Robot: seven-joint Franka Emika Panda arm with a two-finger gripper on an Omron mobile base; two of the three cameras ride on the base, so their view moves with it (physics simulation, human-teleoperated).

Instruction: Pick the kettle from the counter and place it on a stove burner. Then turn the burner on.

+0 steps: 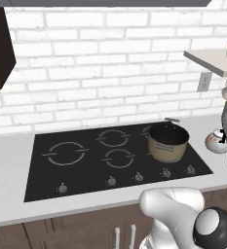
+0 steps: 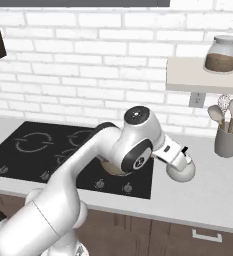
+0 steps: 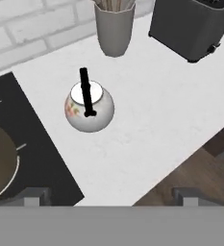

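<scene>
My gripper (image 3: 111, 194) hangs above the counter (image 3: 152, 120) with its jaws spread wide and nothing between them, the two fingertips (image 3: 34, 194) framing the space below. The kettle (image 3: 89, 106) sits upright on the counter ahead of the fingers, apart from them, black handle (image 3: 86, 91) arching across its lid, so I judge a top-down grab on that handle is what I'm lined up for. Beyond the kettle stands the utensil holder (image 3: 113, 29), near it, and a dark appliance (image 3: 190, 29) off to the side. On the other side lies the stove (image 3: 22, 144), with the tan pot (image 3: 0, 163) already taking up one corner, so that spot looks unavailable.
</scene>
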